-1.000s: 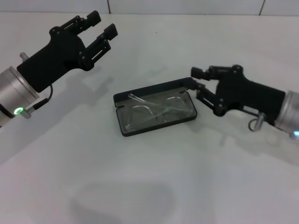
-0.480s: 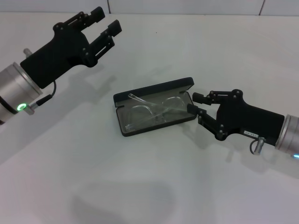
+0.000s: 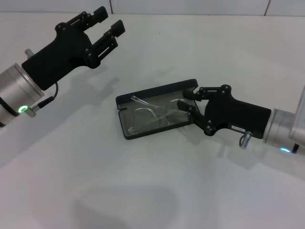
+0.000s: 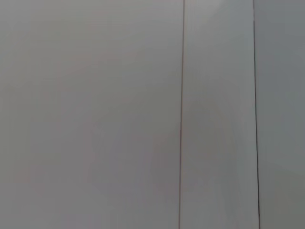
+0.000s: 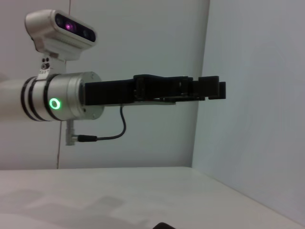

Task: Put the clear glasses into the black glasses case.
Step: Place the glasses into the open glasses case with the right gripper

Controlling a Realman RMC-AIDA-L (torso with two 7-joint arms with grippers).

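The black glasses case (image 3: 157,91) lies open in the middle of the white table, its lid standing up along the far side. The clear glasses (image 3: 151,116) lie inside its grey tray, one arm poking up over the left end. My right gripper (image 3: 189,103) is at the case's right end, open, one finger by the lid corner and one over the right end of the tray. My left gripper (image 3: 111,25) hangs open above the far left of the table, well clear of the case. The right wrist view shows the left gripper (image 5: 209,89) side-on and a dark sliver of the case (image 5: 164,225).
The white table (image 3: 152,191) carries nothing but the case. A pale panelled wall (image 4: 95,114) fills the left wrist view and stands behind the table.
My right gripper dropped from the lid's far right corner, then slid left up to the case's right end. The left gripper shifted slightly sideways and has since stayed put. The glasses and case have not moved.
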